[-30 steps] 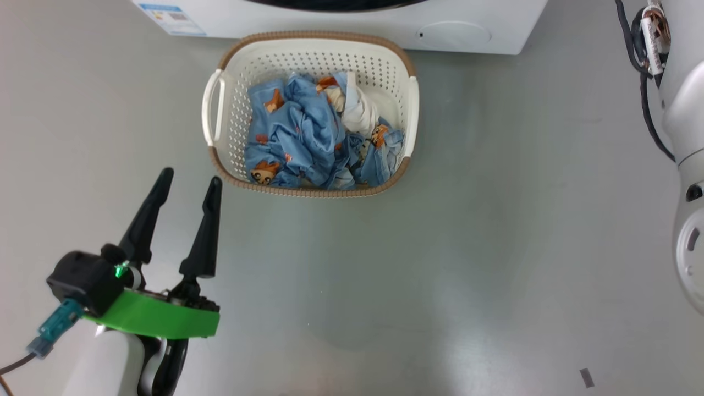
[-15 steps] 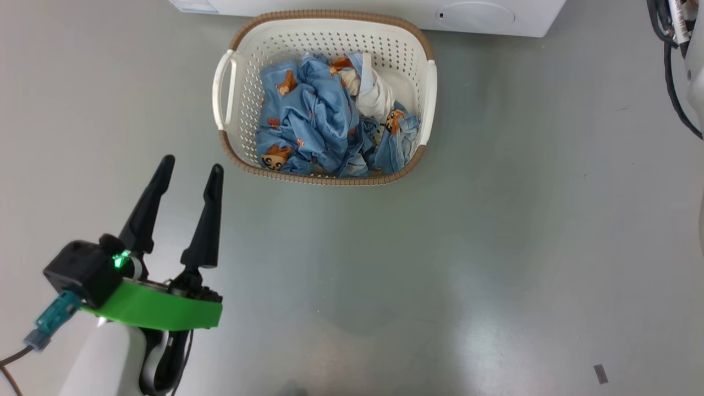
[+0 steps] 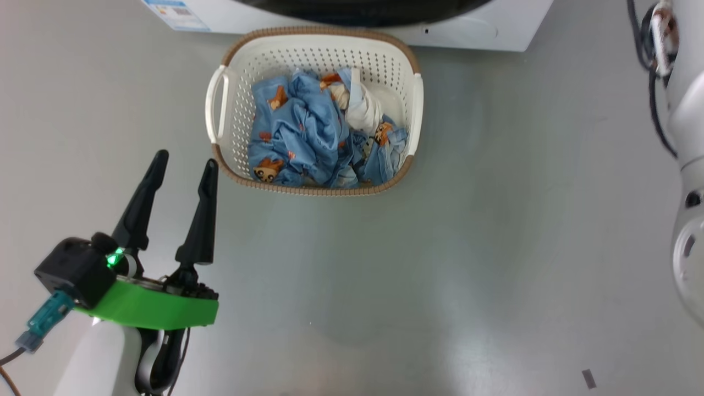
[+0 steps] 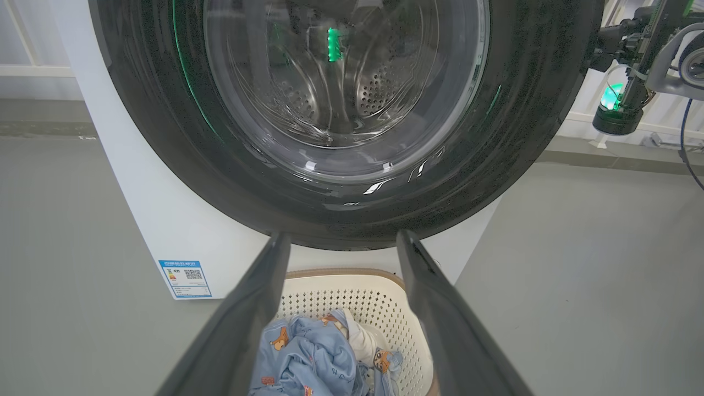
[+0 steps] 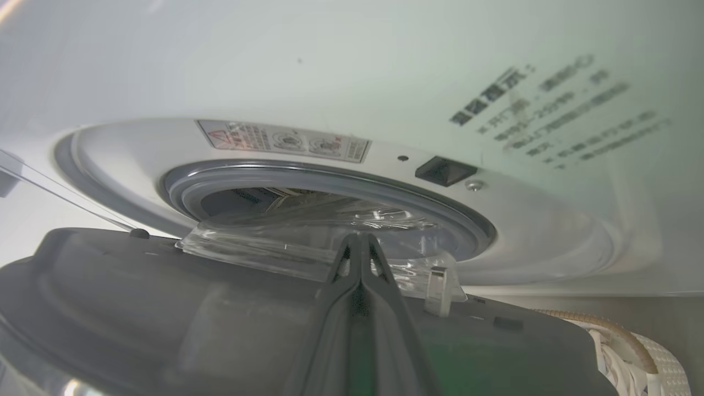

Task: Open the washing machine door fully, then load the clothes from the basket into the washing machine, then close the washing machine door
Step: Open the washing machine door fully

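Observation:
The cream basket point(image 3: 416, 110) stands on the floor before the white washing machine point(image 3: 495, 27), holding the clothes point(image 3: 308, 132): blue printed fabric and a white piece. The washing machine door point(image 4: 165, 137), black-rimmed with bulging glass, stands partly open above the basket point(image 4: 357, 300). My left gripper point(image 3: 184, 162) hovers open and empty left of the basket, its fingers framing the clothes point(image 4: 308, 357) in the left wrist view. My right gripper point(image 5: 360, 239) is shut, its tips against the door's grey inner side point(image 5: 165, 308), facing the gasket point(image 5: 330, 176).
Grey floor lies all around the basket. My right forearm point(image 3: 687, 137) with its cables runs down the right edge of the head view, and that wrist point(image 4: 627, 82) shows beside the door's right rim. A blue sticker point(image 4: 185, 275) marks the machine's lower left.
The head camera has tilted, shifting the whole picture; the door's black rim now shows more at its top edge. My left gripper stays open in much the same place.

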### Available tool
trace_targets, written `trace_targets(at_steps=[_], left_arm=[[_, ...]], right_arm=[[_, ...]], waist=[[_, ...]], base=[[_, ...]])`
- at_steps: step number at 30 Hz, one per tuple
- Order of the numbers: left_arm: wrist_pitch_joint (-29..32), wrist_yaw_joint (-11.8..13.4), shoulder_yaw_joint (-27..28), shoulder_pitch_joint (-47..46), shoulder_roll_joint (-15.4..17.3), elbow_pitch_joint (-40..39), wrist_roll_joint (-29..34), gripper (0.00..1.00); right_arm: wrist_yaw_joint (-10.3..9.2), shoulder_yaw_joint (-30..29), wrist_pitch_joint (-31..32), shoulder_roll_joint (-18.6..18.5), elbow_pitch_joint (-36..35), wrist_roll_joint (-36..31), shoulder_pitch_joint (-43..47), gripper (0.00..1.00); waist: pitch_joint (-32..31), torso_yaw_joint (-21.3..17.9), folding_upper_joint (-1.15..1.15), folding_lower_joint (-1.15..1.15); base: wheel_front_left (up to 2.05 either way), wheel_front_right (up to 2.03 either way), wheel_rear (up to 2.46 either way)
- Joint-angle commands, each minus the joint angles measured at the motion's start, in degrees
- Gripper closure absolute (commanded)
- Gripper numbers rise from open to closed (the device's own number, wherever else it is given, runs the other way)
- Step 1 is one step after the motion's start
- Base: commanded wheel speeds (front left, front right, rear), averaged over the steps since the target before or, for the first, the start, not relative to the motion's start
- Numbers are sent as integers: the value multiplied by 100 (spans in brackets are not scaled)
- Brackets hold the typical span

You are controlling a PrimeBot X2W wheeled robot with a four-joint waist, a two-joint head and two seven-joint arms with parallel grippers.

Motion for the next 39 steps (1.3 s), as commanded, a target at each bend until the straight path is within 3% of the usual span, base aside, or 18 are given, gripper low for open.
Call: trace_targets(at_steps=[1,6,18,39], left_arm=[[-47,-18,228,-24,243,-165,70,0],[-47,-18,246,75,270,-167,102,0],[-47,-18,271,268,272,-134,193,0],[-47,-18,657,670,128,116,328,0]], right_arm=[[11,165,386,365,-248,157,296,100],[11,490,1106,366,-743,657,966,100],[11,1352,1704,367,-1700,1636,2157,100],[11,3529,1881,367,-2792,3312,3651,100]], waist=[[-116,-34,0,0],[-305,-90,0,0],[-721,-136,0,0],[-1332,77,0,0]], base=[[0,0,0],[0,0,0],[0,0,0],[0,0,0]])
